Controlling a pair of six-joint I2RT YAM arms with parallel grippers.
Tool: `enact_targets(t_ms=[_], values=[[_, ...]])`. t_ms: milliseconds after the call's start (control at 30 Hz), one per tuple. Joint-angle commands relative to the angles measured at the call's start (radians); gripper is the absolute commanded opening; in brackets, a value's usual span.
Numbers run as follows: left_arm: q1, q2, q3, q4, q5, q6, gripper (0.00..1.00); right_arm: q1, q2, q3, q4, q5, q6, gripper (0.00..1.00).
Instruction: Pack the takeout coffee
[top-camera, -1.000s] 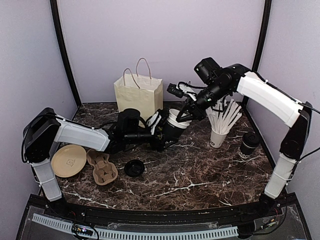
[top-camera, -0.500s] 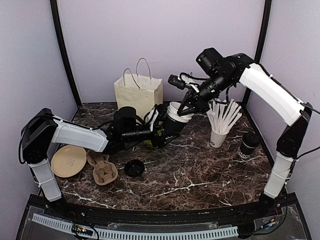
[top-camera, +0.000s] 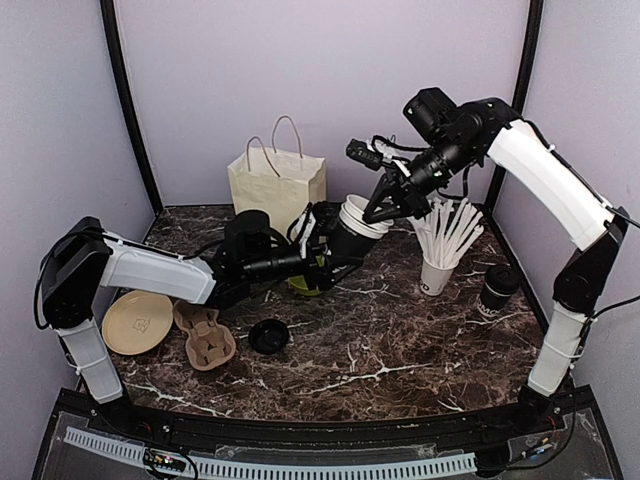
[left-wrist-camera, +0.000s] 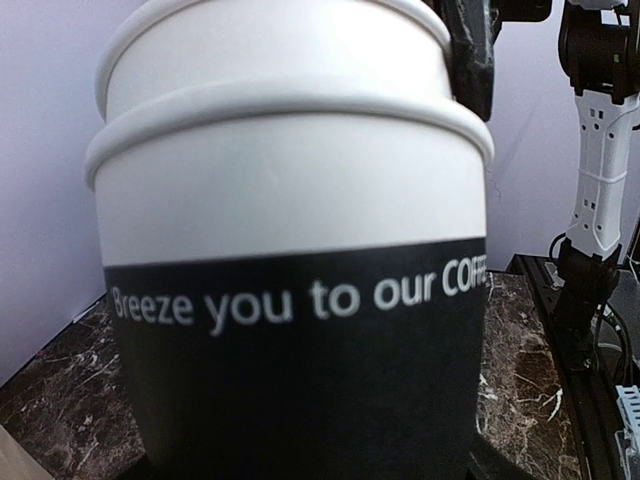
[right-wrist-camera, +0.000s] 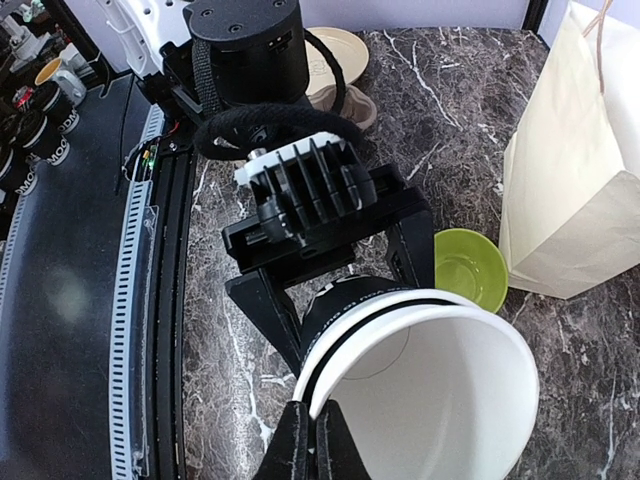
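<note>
Watching the middle of the overhead view, I've got two nested coffee cups up off the marble table (top-camera: 400, 350), tilted, mouths toward the upper right. My left claw (top-camera: 335, 250) reaches in from the left, jaws spread wide around the black body of the outer cup (left-wrist-camera: 300, 380), a finger on each side of it. My right claw (right-wrist-camera: 312, 435) comes in from the upper right, jaws pinched tight on the white rim of the inner cup (right-wrist-camera: 430, 400). That one sits a little way out of the outer cup, so two white rims show, one above the other.

The paper bag (top-camera: 278, 185) stands upright at the back, upper left of the cups. The green bowl (top-camera: 305, 287) is on the table just below them, partly hidden. At the right, a lidded cup (top-camera: 497, 290) stands near the straw cup (top-camera: 436, 275). Lower left, a black lid (top-camera: 268, 335) lies beside the cup carrier (top-camera: 205, 338) and the plate (top-camera: 137, 320).
</note>
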Motion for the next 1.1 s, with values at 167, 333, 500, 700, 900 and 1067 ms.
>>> enact_targets(t_ms=[167,333,500,700,900,1067], values=[[0.006,0.067,-0.058,-0.228,0.113,0.089,0.66,-0.089,-0.102,0.189,0.045,0.018,-0.069,0.00],[0.005,0.068,-0.068,-0.208,0.126,0.089,0.66,-0.090,-0.093,0.175,0.047,0.015,-0.062,0.00],[0.006,0.049,-0.076,-0.197,0.118,0.086,0.72,-0.090,-0.090,0.128,0.044,0.009,-0.071,0.00],[0.006,0.008,-0.089,-0.179,0.093,0.073,0.82,-0.090,-0.077,0.097,0.042,-0.014,-0.072,0.00],[0.006,-0.029,-0.090,-0.173,0.094,0.054,0.99,-0.087,-0.064,0.063,0.042,-0.021,-0.081,0.00],[0.005,-0.025,-0.096,-0.181,0.072,0.068,0.95,-0.084,-0.058,0.030,0.058,0.002,-0.080,0.00]])
